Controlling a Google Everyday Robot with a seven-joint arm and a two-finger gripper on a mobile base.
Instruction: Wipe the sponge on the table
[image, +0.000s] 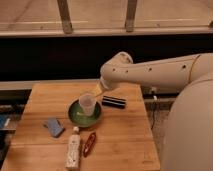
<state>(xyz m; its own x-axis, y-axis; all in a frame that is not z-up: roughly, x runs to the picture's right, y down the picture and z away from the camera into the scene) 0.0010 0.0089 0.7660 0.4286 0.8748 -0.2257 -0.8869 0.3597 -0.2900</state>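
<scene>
Hovering beside cup (87, 104) on green plate (73, 115), jaws spread; sponge (53, 127) apart on table (125, 137); bottle (74, 150) label illegible.

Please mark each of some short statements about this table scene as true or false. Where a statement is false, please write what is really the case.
1. The sponge lies on the table, to the left of the green plate in the picture. True.
2. The hand holds the sponge. False: the hand hangs above the table beside the clear cup, well apart from the sponge.
3. The clear cup stands on the green plate. True.
4. The black block lies to the left of the sponge. False: it lies to the right of the plate.
5. A white bottle is on the table, nearer the camera than the plate. True.
</scene>
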